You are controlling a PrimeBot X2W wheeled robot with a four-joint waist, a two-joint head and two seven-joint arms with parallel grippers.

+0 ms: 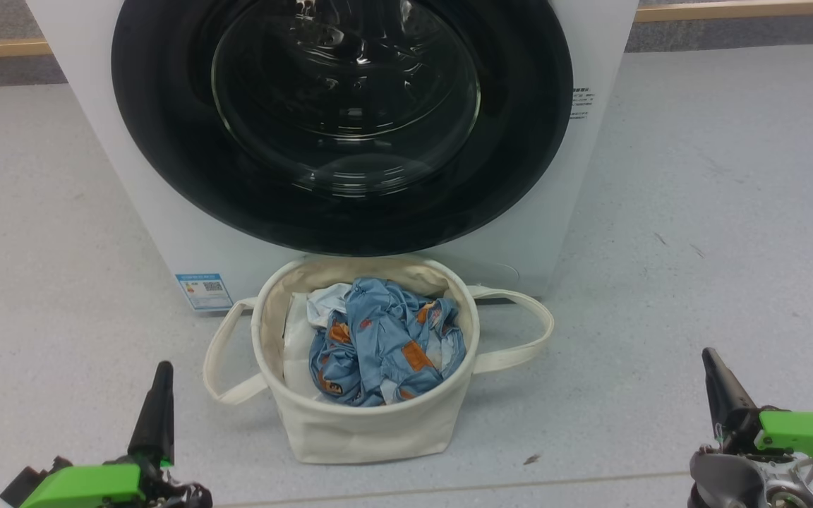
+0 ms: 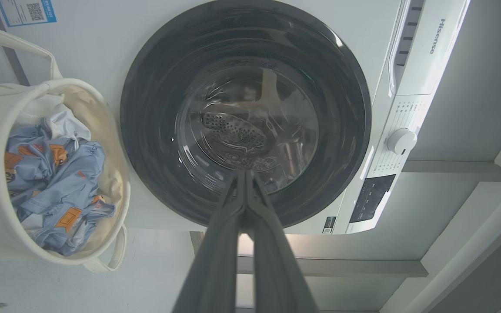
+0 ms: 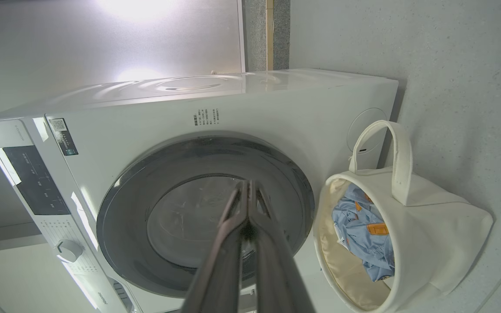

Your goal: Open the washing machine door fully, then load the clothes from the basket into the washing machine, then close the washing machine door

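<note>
Though shut, door (image 1: 341,120) behind basket (image 1: 364,430)

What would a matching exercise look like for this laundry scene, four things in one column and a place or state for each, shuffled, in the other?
Column A
1. door
2. clothes
3. basket
4. left gripper

Column B
a. fingers pressed together, holding nothing
b. closed against the front of the washing machine
c. standing on the floor just in front of the washing machine
d. crumpled inside the basket

Pairs: 1-b, 2-d, 3-c, 4-a
</note>
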